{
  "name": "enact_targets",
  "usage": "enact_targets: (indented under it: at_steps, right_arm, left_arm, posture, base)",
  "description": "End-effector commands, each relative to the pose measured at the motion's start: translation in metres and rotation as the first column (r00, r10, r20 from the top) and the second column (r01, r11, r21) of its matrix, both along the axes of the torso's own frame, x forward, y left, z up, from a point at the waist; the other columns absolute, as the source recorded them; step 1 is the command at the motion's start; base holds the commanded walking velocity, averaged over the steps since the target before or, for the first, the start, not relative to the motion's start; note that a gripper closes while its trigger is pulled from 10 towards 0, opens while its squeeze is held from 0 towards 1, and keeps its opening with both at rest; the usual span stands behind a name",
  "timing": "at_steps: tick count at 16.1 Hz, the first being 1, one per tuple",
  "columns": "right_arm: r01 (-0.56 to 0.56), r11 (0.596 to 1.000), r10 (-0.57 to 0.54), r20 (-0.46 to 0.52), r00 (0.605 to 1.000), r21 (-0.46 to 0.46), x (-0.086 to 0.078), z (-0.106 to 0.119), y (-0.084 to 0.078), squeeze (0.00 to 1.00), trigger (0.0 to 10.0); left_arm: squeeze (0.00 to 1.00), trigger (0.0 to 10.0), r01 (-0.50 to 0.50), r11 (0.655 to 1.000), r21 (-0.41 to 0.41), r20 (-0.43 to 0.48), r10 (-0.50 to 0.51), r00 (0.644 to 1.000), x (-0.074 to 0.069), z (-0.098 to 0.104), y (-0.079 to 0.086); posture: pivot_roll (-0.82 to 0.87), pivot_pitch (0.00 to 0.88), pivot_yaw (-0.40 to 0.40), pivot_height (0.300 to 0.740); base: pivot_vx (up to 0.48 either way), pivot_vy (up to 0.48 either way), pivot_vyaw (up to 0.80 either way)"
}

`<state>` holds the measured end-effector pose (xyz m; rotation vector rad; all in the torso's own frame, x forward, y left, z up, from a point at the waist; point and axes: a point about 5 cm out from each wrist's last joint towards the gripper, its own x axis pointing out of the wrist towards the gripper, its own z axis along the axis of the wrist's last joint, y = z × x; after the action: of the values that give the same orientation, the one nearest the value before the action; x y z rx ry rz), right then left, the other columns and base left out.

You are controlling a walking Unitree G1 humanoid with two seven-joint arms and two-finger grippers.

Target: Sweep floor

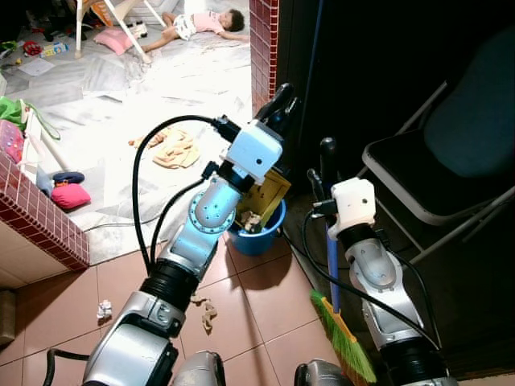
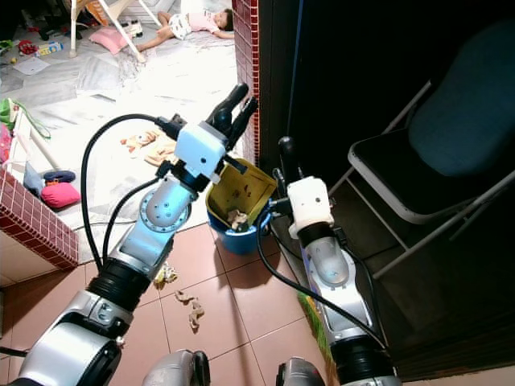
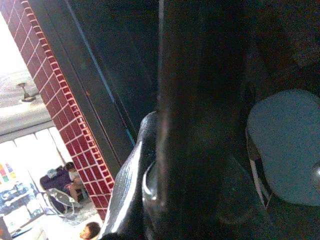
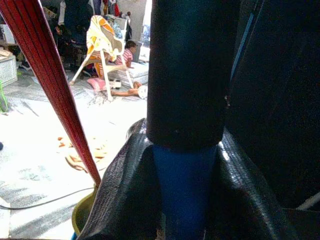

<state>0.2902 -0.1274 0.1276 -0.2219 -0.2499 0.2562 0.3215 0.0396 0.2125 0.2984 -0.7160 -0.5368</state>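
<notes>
Green-bristled broom with blue handle [image 1: 333, 273]: right gripper [image 1: 324, 173] fingers clamped on handle. Left gripper [image 1: 278, 104] fingers together around dark pole, by yellow dustpan [image 2: 241, 193]. Judged mid-sweep; next, finish emptying scraps [image 2: 191, 307] into blue bucket.

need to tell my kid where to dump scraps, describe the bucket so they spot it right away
Find the red brick pillar at the edge of the dark doorway. At its foot on the terracotta tiles stands a small blue bucket, left of the folding chair. A yellow dustpan holding crumpled scraps tips into it, and nothing else near it is a blue round tub.
</notes>
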Motion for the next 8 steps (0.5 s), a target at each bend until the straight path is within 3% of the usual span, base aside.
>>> enact_targets:
  at_steps: [1,2,3,4,5,8]
  right_arm:
    - [-0.005,1.000,0.005,0.044,0.999,0.002,0.001,0.009,0.002,0.00,10.0]
    - [-0.005,1.000,0.005,0.044,0.999,0.002,0.001,0.009,0.002,0.00,10.0]
    - [-0.006,1.000,0.006,0.055,0.998,-0.002,0.004,0.010,0.004,0.00,10.0]
    - [0.006,1.000,-0.005,0.065,0.998,-0.001,0.006,0.010,0.004,0.00,10.0]
    - [0.012,1.000,-0.012,0.053,0.999,0.009,0.004,0.008,0.004,0.00,10.0]
    - [0.015,1.000,-0.015,0.056,0.998,0.010,0.004,0.009,0.004,0.00,10.0]
  left_arm:
    - [0.00,10.0,0.032,0.999,-0.017,0.114,-0.029,0.993,-0.006,0.021,-0.001]
    - [0.00,10.0,0.032,0.999,-0.017,0.114,-0.029,0.993,-0.006,0.021,-0.001]
    - [0.00,10.0,0.071,0.991,0.111,0.169,-0.089,0.982,-0.007,0.027,-0.001]
    - [0.00,10.0,-0.060,0.991,0.121,0.213,0.034,0.977,0.008,0.045,0.021]
    - [0.00,10.0,-0.117,0.992,0.056,0.168,0.106,0.980,0.015,0.042,0.031]
    - [0.00,10.0,-0.188,0.982,-0.025,0.176,0.189,0.966,0.017,0.046,0.047]
  posture:
    - [-0.09,0.067,0.072,0.740]
    - [-0.09,0.067,0.072,0.740]
    - [-0.08,0.048,0.073,0.740]
    - [-0.08,0.051,0.074,0.740]
    - [-0.08,0.051,0.074,0.740]
    - [-0.08,0.053,0.068,0.740]
  base:
    - [0.000,0.000,0.00]
    - [0.000,0.000,0.00]
    - [0.000,0.000,0.00]
    - [0.000,0.000,0.00]
    - [0.000,0.000,0.00]
    - [0.000,0.000,0.00]
